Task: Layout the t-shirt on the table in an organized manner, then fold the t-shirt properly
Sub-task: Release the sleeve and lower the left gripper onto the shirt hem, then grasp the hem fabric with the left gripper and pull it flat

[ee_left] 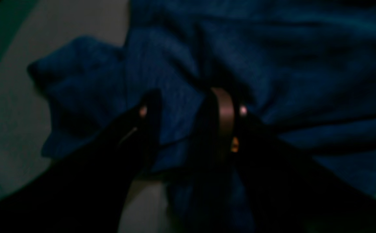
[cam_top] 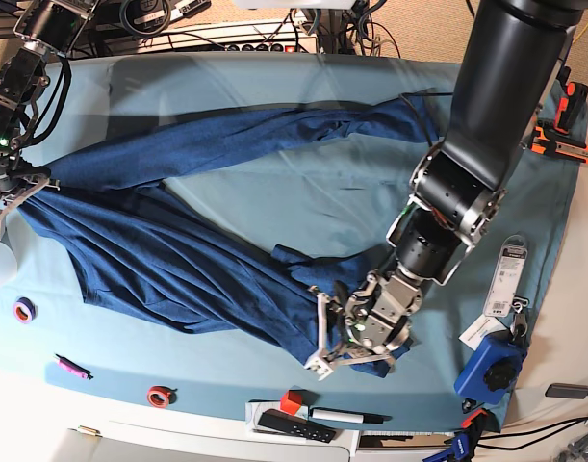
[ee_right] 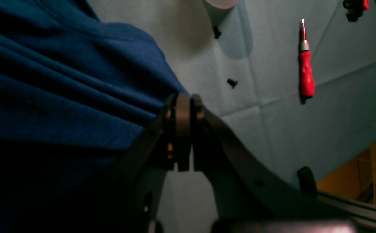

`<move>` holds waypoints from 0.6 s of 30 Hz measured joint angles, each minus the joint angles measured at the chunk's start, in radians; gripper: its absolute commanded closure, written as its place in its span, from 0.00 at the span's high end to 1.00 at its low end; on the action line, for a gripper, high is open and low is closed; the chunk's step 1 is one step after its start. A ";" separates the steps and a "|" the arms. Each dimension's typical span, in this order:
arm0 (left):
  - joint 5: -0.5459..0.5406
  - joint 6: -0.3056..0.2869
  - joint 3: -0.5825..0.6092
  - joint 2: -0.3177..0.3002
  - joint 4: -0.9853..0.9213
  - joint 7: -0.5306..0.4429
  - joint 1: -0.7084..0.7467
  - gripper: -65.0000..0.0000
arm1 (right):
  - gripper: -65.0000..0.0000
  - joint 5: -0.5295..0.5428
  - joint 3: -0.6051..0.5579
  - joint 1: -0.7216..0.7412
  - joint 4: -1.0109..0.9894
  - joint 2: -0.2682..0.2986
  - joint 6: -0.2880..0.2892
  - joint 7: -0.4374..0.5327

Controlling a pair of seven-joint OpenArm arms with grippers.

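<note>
The dark blue t-shirt (cam_top: 178,260) lies stretched and wrinkled across the teal table (cam_top: 303,192), one long band running up to the far right. My left gripper (cam_top: 344,337) is at the shirt's near corner. In the left wrist view its fingers (ee_left: 226,110) stand apart with a bunch of t-shirt (ee_left: 272,64) lying loose between them, around my left gripper (ee_left: 188,103). My right gripper (cam_top: 12,188) is at the table's left edge. It is shut (ee_right: 184,97) on the edge of the t-shirt (ee_right: 61,97), and the pleats run into its tips.
A red screwdriver (ee_right: 306,72) and a small black screw (ee_right: 232,83) lie on the cloth beside my right gripper. Along the near edge are a purple tape ring (cam_top: 23,310), a pink marker (cam_top: 72,367), a red ring (cam_top: 159,396), a black remote (cam_top: 294,424) and a blue tool (cam_top: 491,371).
</note>
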 measured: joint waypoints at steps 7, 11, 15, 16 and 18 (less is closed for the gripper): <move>0.000 0.002 0.000 0.001 0.002 -0.049 0.021 0.00 | 0.00 0.000 0.000 0.000 0.000 0.000 0.000 0.000; 0.060 0.003 0.000 0.001 0.009 -0.049 0.015 0.00 | 0.00 0.000 0.000 0.000 0.000 0.000 0.000 0.000; 0.077 0.041 0.000 -0.019 0.069 -0.015 0.014 0.00 | 0.00 0.000 0.000 0.000 0.000 0.000 0.000 0.000; 0.080 0.042 0.000 -0.028 0.095 0.010 0.014 0.00 | 0.00 0.000 0.000 0.000 0.000 0.000 0.000 0.000; 0.063 0.040 0.000 -0.051 0.151 0.074 0.014 0.00 | 0.00 0.000 0.000 0.000 0.000 0.000 0.000 0.000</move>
